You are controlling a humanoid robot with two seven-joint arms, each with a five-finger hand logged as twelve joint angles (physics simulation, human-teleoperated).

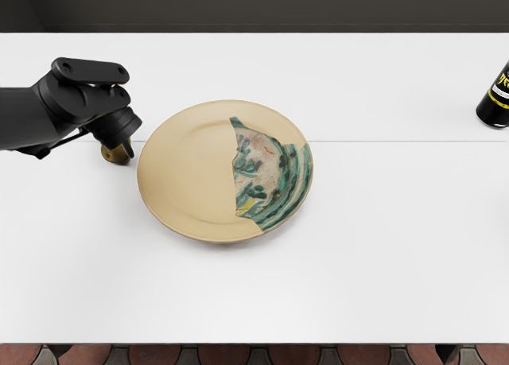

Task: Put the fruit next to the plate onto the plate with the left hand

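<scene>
The tan plate [199, 174], with a green and pink patterned patch on its right half, lies in the middle of the white table and has nothing on it. A small brownish-gold fruit [117, 153] sits on the table just off the plate's left rim. My black left hand [115, 133] reaches in from the left edge and is directly over the fruit, hiding most of it. Only the fruit's lower part shows beneath the hand. Whether the hand grips the fruit cannot be made out. The right arm is out of view.
A black bottle [496, 99] with a yellow label stands at the far right edge of the table. The white table [358, 262] stretches wide around the plate, with its front edge near the bottom of the view.
</scene>
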